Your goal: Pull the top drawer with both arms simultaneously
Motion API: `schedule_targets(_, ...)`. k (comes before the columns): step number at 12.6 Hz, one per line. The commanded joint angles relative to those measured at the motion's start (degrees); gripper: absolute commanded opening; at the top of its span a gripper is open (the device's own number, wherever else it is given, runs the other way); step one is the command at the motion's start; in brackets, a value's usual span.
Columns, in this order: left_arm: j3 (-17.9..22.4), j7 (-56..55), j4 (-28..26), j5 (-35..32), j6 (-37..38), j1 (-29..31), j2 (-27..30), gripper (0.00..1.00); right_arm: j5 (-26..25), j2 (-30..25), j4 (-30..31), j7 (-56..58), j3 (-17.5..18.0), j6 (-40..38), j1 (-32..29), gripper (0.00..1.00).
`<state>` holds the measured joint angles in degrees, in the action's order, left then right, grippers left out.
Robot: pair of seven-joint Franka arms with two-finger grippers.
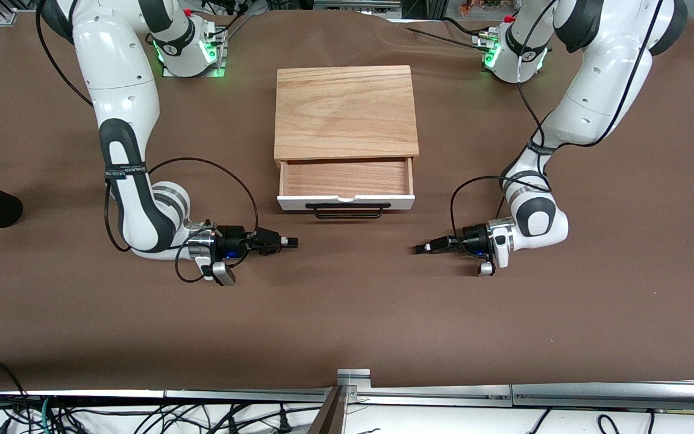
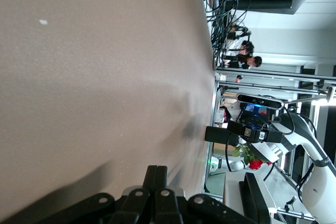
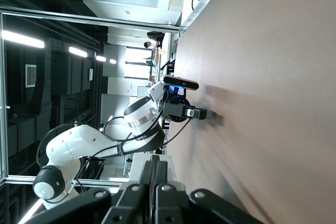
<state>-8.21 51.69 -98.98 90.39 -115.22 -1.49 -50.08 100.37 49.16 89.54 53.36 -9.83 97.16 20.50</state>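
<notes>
Top drawer (image 1: pixel 346 178) stands pulled out of the wooden box (image 1: pixel 344 111). Both grippers, left (image 1: pixel 424 248) and right (image 1: pixel 290 243), hang over the table (image 1: pixel 347 325), fingers apparently pressed together, holding nothing.

The light-wood box (image 1: pixel 344 111) sits mid-table with its shallow white-fronted top drawer (image 1: pixel 346 184) pulled out, black bar handle (image 1: pixel 347 210) facing the camera; bare brown tabletop (image 1: pixel 347 313) lies open before it; the closed left gripper (image 1: pixel 424 248) and closed right gripper (image 1: pixel 291 243) flank that gap, over the table.
</notes>
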Motion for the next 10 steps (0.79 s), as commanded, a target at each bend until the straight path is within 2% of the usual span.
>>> schedule_targets(1,2.1,-6.8,0.0,-5.6,2.5,0.6,3.4,0.0,-0.4,1.1,-1.7,-0.8,-0.2,0.2,0.5,1.0)
schedule_targets(2,2.2,-9.6,-0.6,-7.6,3.4,1.2,5.3,0.14,-0.8,0.9,-1.7,-1.0,-0.8,0.3,0.5,1.0)
schedule_targets(3,2.2,-11.4,-1.7,-8.9,4.9,2.1,7.3,0.39,-1.0,0.9,-1.7,-1.1,-1.3,0.4,0.6,1.0)
schedule_targets(4,2.2,-12.0,-3.6,-9.2,5.4,2.6,9.6,0.99,-2.8,0.8,-1.7,-1.1,-2.4,0.6,0.8,1.0)
schedule_targets(6,2.5,-15.4,-7.6,-12.5,5.5,3.1,16.0,1.0,-10.3,-0.7,-1.9,-5.7,-6.7,0.7,1.6,1.0)
schedule_targets(7,2.7,-20.4,-8.4,-16.5,5.5,3.5,19.3,1.0,-14.9,-1.7,-2.0,-7.7,-8.3,0.6,1.6,1.0)
schedule_targets(10,2.6,-33.0,-11.0,-33.9,5.6,5.6,31.2,1.0,-26.2,-2.7,-4.3,-12.0,-13.1,0.3,1.6,1.0)
